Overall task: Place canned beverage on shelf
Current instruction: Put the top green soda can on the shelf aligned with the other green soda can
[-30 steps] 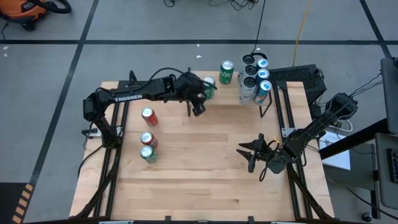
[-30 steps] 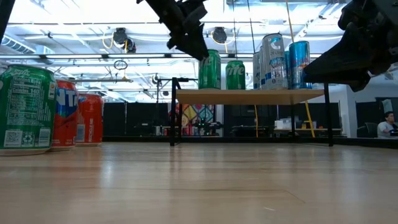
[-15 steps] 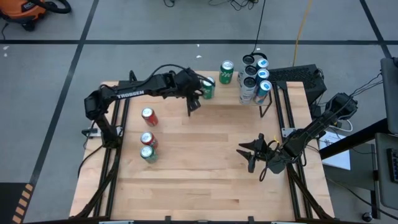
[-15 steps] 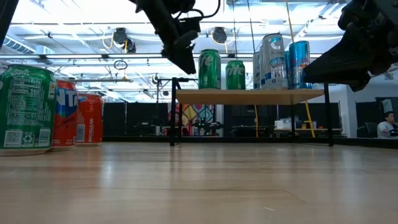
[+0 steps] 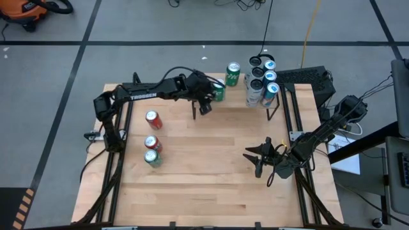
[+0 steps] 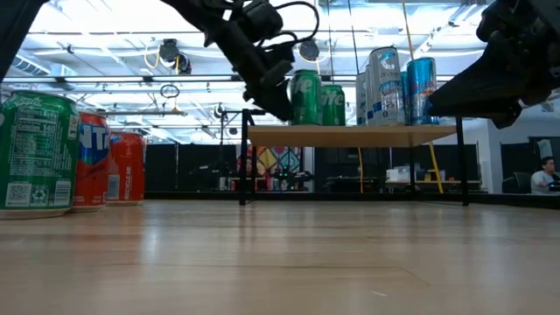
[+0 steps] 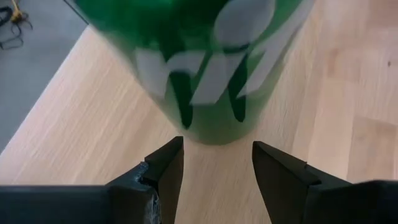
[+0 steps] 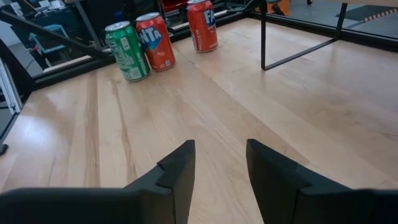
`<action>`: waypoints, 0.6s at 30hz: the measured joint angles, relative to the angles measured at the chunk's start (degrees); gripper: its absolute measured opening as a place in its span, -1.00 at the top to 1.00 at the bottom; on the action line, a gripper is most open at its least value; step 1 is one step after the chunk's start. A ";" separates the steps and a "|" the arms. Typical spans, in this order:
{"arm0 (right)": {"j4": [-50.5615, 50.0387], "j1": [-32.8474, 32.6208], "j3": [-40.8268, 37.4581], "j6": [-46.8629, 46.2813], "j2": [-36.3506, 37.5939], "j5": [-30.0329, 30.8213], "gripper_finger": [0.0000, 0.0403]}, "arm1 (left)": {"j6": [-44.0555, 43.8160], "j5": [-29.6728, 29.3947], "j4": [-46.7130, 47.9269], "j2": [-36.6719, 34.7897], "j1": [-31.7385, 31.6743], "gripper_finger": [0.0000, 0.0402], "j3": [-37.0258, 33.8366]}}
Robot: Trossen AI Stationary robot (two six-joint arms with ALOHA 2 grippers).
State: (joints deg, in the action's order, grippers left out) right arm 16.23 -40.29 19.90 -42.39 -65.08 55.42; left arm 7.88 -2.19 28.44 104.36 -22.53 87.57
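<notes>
The shelf [image 5: 235, 97], a light wood plank [image 6: 350, 136] on thin black legs, stands at the table's far right. A green can [image 5: 218, 93] stands upright on its left end, close to a second green can [image 6: 331, 103]. My left gripper [image 5: 204, 105] is open at that end. Its fingertips sit level with either side of the can's foot [image 7: 211, 130], and the can's bottom rests on the plank [image 7: 74, 124]. My right gripper [image 5: 254, 156] is open and empty above the table's near right part. My left gripper comes at the green can from the shelf's left side, slanting down, with its open fingertips [image 7: 166, 163] beside the can's foot. I cannot tell whether they touch it.
Several tall cans [image 5: 263, 80] and a green can [image 5: 232, 73] crowd the shelf's far right part. Two red cans [image 5: 152, 119] [image 5: 152, 143] and a green can [image 5: 152, 158] stand on the table's left; they also show in the right wrist view [image 8: 155, 40]. Bare wood lies mid-table.
My left gripper drew back toward the table's left, then came again toward the green can and lower. The can has slid a little along the shelf toward the table's right, nearer the second green can, and stays upright.
</notes>
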 joint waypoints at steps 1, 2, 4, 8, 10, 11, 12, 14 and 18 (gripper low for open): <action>0.00 0.00 0.00 0.00 0.01 0.00 0.34 | -0.03 0.00 -0.85 0.30 0.26 0.07 0.00; -0.12 0.00 0.00 0.00 0.02 0.00 0.34 | -0.40 0.00 -1.93 0.61 0.53 0.07 0.00; -0.25 0.00 0.00 0.01 0.00 0.00 0.34 | -1.83 -0.04 -4.39 1.11 0.94 0.07 0.00; -0.22 0.00 0.00 0.00 0.00 0.00 0.34 | -4.05 -0.03 -10.50 2.05 1.80 0.07 0.02; -0.24 0.00 0.00 0.01 0.00 -0.02 0.34 | -4.44 -0.03 -12.52 2.67 2.08 0.07 0.02; -0.24 0.00 0.00 0.02 0.00 -0.02 0.34 | -4.54 -0.10 -13.63 3.04 2.24 0.07 0.02; -0.22 0.00 0.00 0.02 0.00 -0.02 0.34 | -4.58 -0.32 -14.40 3.38 2.40 0.07 0.02; -0.24 0.00 0.00 0.02 0.00 -0.02 0.34 | -4.61 -0.68 -15.44 3.95 2.50 0.07 0.02; -0.26 0.00 0.00 0.02 0.00 -0.02 0.34 | -6.62 -0.99 -18.36 5.20 2.59 0.07 0.02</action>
State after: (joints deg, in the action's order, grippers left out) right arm 15.97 -40.29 19.90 -42.37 -65.08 55.40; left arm 1.26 -3.18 10.08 109.56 -19.94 87.59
